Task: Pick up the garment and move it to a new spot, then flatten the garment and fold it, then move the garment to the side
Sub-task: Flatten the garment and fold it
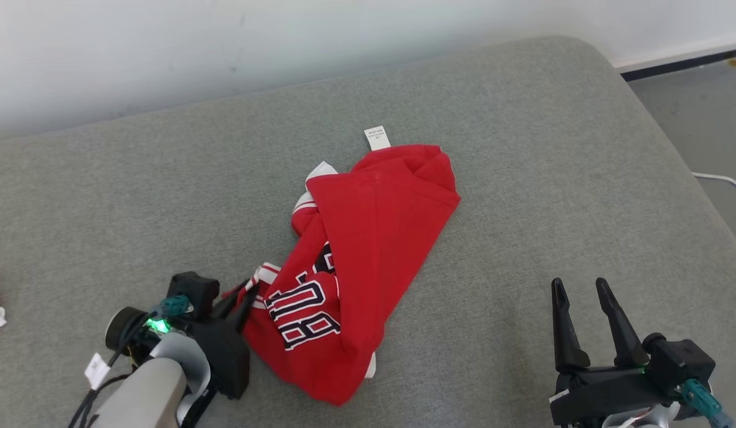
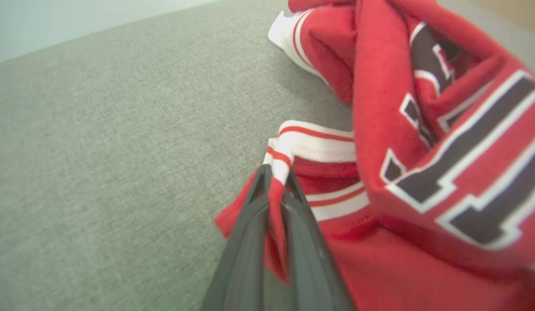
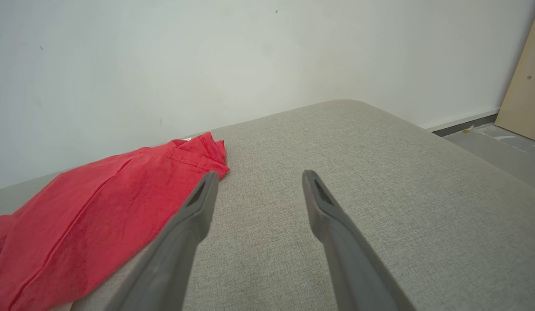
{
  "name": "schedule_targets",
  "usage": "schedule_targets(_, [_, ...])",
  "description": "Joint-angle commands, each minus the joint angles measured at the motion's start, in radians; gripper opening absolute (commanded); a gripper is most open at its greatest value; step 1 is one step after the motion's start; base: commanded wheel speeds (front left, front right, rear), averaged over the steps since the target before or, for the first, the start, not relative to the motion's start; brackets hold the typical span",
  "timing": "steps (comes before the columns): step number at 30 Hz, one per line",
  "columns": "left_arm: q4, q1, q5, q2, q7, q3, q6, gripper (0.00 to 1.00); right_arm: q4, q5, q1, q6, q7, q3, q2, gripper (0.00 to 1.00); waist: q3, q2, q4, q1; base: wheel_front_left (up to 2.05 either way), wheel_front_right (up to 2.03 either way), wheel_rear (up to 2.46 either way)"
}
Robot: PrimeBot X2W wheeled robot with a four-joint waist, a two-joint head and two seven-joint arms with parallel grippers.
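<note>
On the grey cushion [image 1: 522, 178], the left hand [image 2: 275, 175] pinches the red garment [image 1: 368, 238].

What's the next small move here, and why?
Probably raise the left gripper slightly: it is shut on the striped trim of the red jersey, which lies crumpled on the grey cushion; the right gripper is open, apart from it.

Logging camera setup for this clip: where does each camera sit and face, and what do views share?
Head view: on the head, looking down at the red garment on the grey cushion; left gripper lower left, right gripper lower right.
Left wrist view: left wrist, along its fingers, shut on the garment's striped edge.
Right wrist view: right wrist, low across the cushion toward the wall; open fingers.
Shared: garment and cushion, all three.
</note>
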Motion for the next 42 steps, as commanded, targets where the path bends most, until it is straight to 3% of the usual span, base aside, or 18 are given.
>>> schedule_targets(1, [0.008, -0.014, -0.015, 0.009, -0.018, 0.006, 0.002, 0.0, 0.002, 0.0, 0.013, 0.003, -0.005, -0.002, 0.0, 1.0, -0.016, -0.0001, 0.019, 0.0, 0.0, 0.0, 0.0])
schedule_targets(7, [-0.032, -0.041, -0.029, 0.04, -0.068, 0.062, 0.02, 0.0, 0.006, -0.002, 0.034, 0.003, -0.004, -0.004, 0.0, 1.0, -0.066, -0.0001, 0.077, 0.0, 0.0, 0.0, 0.0])
schedule_targets(11, [-0.12, -0.055, -0.033, 0.108, -0.076, 0.113, 0.058, 0.0, 0.006, 0.0, 0.041, 0.003, -0.004, -0.01, 0.0, 1.0, -0.089, -0.0001, 0.105, 0.0, 0.0, 0.0, 0.0])
schedule_targets(17, [-0.251, 0.01, -0.084, 0.216, -0.041, 0.189, 0.122, 0.0, 0.007, 0.007, 0.045, 0.003, -0.007, -0.005, 0.0, 1.0, -0.092, -0.0001, 0.105, 0.0, 0.0, 0.0, 0.0])
schedule_targets(21, [-0.297, 0.081, -0.102, 0.237, -0.022, 0.2, 0.151, 0.0, 0.014, 0.014, 0.039, 0.003, -0.009, 0.004, 0.0, 1.0, -0.085, -0.0001, 0.091, 0.0, 0.0, 0.0, 0.0])
schedule_targets(23, [-0.31, 0.112, -0.099, 0.242, -0.033, 0.201, 0.167, 0.78, 0.019, 0.015, 0.036, 0.003, -0.011, 0.009, 0.0, 1.0, -0.087, -0.0001, 0.085, 0.0, 0.0, 0.0, 0.0])
schedule_targets(24, [-0.317, 0.126, -0.103, 0.241, -0.039, 0.206, 0.176, 1.0, 0.021, 0.015, 0.036, 0.003, -0.011, 0.009, 0.0, 1.0, -0.089, -0.0001, 0.083, 0.0, 0.0, 0.0, 0.0])
schedule_targets(35, [-0.523, 0.274, -0.036, 0.204, -0.084, 0.349, 0.263, 1.0, 0.013, -0.006, 0.061, 0.003, -0.005, -0.009, 0.0, 1.0, -0.146, -0.0001, 0.127, 0.0, 0.0, 0.0, 0.0])
schedule_targets(42, [-0.73, 0.481, 0.11, 0.107, -0.084, 0.499, 0.269, 1.0, -0.008, -0.01, 0.08, 0.003, 0.007, -0.01, 0.0, 1.0, -0.177, -0.0001, 0.183, 0.0, 0.0, 0.0, 0.0])
